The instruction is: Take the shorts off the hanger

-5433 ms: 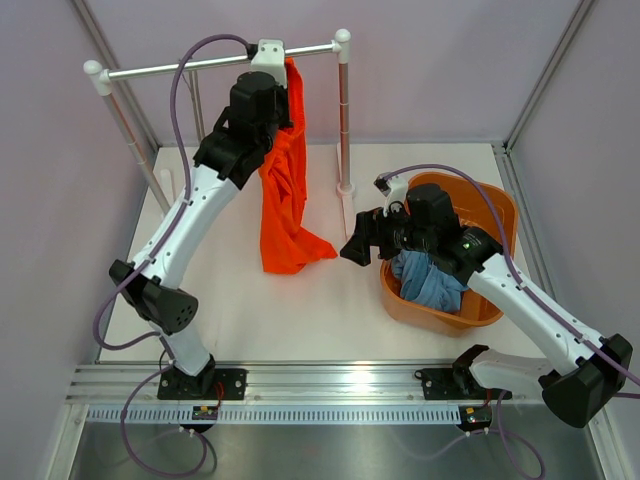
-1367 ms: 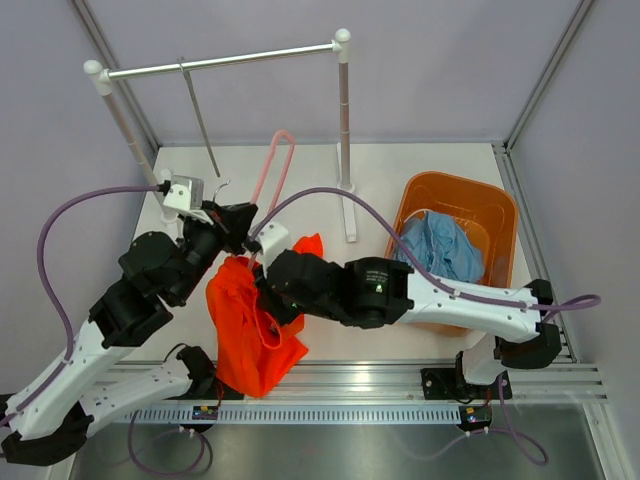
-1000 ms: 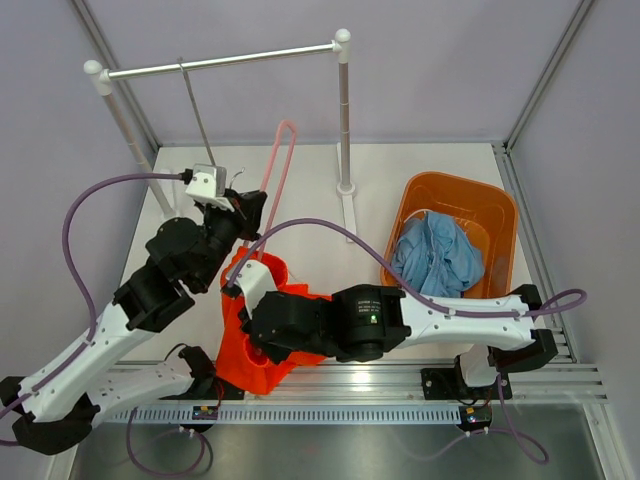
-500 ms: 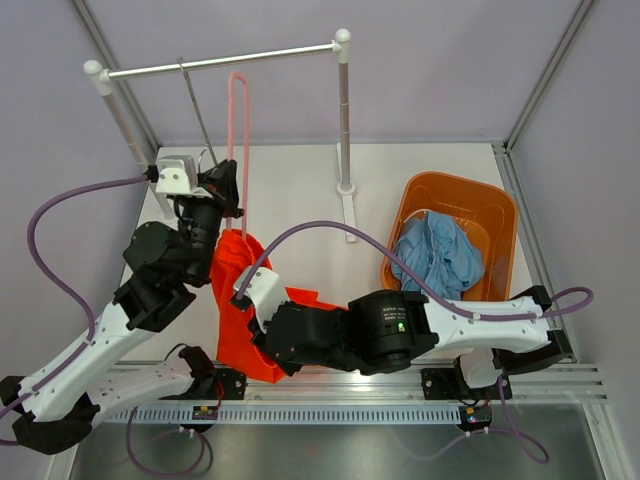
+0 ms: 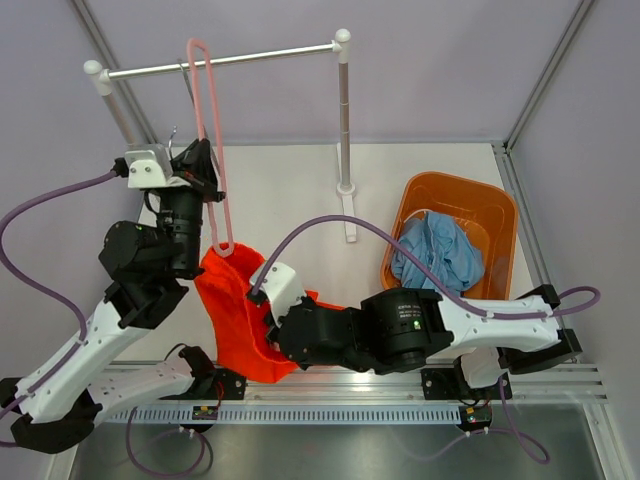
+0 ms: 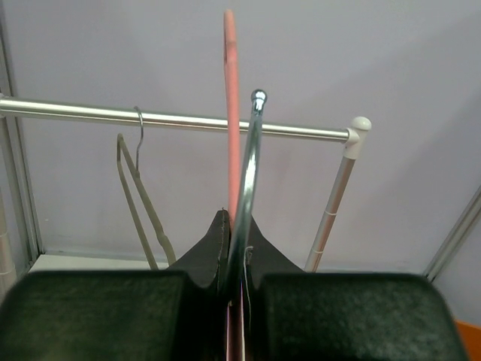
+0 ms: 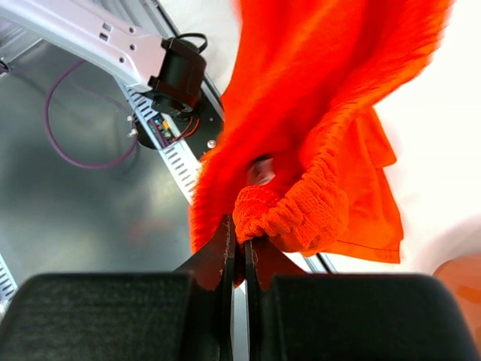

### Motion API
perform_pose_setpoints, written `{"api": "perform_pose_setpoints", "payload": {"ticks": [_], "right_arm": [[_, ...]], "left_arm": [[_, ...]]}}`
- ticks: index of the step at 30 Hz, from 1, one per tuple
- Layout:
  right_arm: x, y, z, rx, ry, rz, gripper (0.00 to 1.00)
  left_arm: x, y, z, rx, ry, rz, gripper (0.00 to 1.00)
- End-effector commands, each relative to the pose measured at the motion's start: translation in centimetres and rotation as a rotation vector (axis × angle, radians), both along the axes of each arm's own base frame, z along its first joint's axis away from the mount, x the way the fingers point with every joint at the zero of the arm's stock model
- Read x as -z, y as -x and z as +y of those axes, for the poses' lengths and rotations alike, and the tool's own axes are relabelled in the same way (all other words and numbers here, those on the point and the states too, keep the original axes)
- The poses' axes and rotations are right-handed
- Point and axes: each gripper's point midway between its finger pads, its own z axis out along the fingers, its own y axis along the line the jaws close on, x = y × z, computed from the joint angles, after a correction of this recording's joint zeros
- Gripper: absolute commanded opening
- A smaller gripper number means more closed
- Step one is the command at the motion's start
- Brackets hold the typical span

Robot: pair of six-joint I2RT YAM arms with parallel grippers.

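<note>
From above, your left fingers pinch the pink hanger, which stands on end over the tabletop's left side. Its lower end meets the orange shorts, bunched at the near left edge. The blue shorts lie in the orange basket at the right edge.

On the left wrist, those fingers press together on the hanger's metal hook, with the rail behind.

On the right wrist, your right fingers are clamped on the orange shorts' gathered waistband.
</note>
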Motion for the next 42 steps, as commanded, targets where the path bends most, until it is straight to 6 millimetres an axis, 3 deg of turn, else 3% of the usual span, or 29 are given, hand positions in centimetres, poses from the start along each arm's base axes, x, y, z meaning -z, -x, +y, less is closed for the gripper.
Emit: {"api": "perform_pose_setpoints", "payload": {"ticks": [1, 4, 8, 11, 12, 14, 15, 20, 22, 23, 24, 26, 27, 29, 30, 32, 38, 40, 41, 42], "right_arm": [[-3.4, -1.5, -2.1, 0.083, -0.083, -0.041, 0.00], [-5.1, -3.0, -3.6, 0.146, -0.103, -0.089, 0.00], [-7.6, -4.2, -5.7, 0.189, -0.145, -0.126, 0.00], [-9.9, -6.2, -7.3, 0.266, -0.177, -0.214, 0.00], [-11.6, -7.5, -8.4, 0.332, -0.207, -0.260, 0.00], [-13.1, -9.7, -9.5, 0.405, -0.206, -0.329, 0.00], [-14.8, -11.2, -10.6, 0.463, -0.224, -0.381, 0.00], [-19.0, -18.6, -15.5, 0.721, -0.237, -0.521, 0.00], [-21.9, -20.0, -17.4, 0.790, -0.271, -0.590, 0.00], [-23.3, -20.5, -19.3, 0.861, -0.283, -0.623, 0.00], [-25.6, -21.2, -20.7, 0.926, -0.311, -0.685, 0.00], [-27.5, -21.5, -23.1, 1.016, -0.325, -0.748, 0.00], [-30.5, -21.1, -25.7, 1.088, -0.409, -0.795, 0.00], [-32.6, -20.7, -28.6, 1.154, -0.467, -0.836, 0.00], [-34.2, -20.0, -31.3, 1.205, -0.525, -0.854, 0.00], [-36.4, -18.9, -34.6, 1.237, -0.620, -0.871, 0.00], [-37.7, -17.4, -39.3, 1.264, -0.688, -0.878, 0.00], [-37.1, -17.6, -38.7, 1.258, -0.668, -0.877, 0.00], [-36.8, -17.3, -39.6, 1.261, -0.681, -0.864, 0.00], [-36.3, -17.6, -38.5, 1.242, -0.661, -0.862, 0.00]], "left_arm": [[-4.5, 1.4, 2.1, -0.017, 0.117, -0.088, 0.00], [-4.0, 1.3, 1.7, -0.001, 0.088, -0.066, 0.00], [-4.6, 1.9, 2.9, -0.035, 0.068, -0.073, 0.00], [-4.1, 2.2, 1.2, 0.073, -0.004, -0.009, 0.00], [-3.8, 2.2, 0.6, 0.099, -0.016, 0.010, 0.00], [-3.1, 2.5, -0.5, 0.167, -0.016, 0.039, 0.00], [-2.0, 2.6, -0.9, 0.188, -0.032, 0.081, 0.00], [2.4, 2.8, -2.2, 0.255, -0.081, 0.181, 0.00], [4.3, 2.5, -2.5, 0.255, -0.116, 0.212, 0.00], [5.0, 2.5, -2.7, 0.258, -0.137, 0.233, 0.00], [5.6, 2.4, -2.8, 0.259, -0.152, 0.249, 0.00], [6.8, 2.2, -3.3, 0.272, -0.186, 0.281, 0.00], [7.0, 2.3, -3.4, 0.274, -0.195, 0.286, 0.00], [7.9, 2.2, -3.5, 0.276, -0.208, 0.298, 0.00], [8.1, 2.2, -3.5, 0.277, -0.211, 0.299, 0.00], [8.9, 2.2, -3.7, 0.284, -0.220, 0.305, 0.00], [9.8, 2.0, -4.0, 0.289, -0.237, 0.320, 0.00], [10.0, 2.0, -4.1, 0.290, -0.242, 0.324, 0.00], [10.1, 2.0, -4.1, 0.290, -0.241, 0.324, 0.00], [10.1, 1.9, -4.2, 0.290, -0.241, 0.324, 0.00]]}}
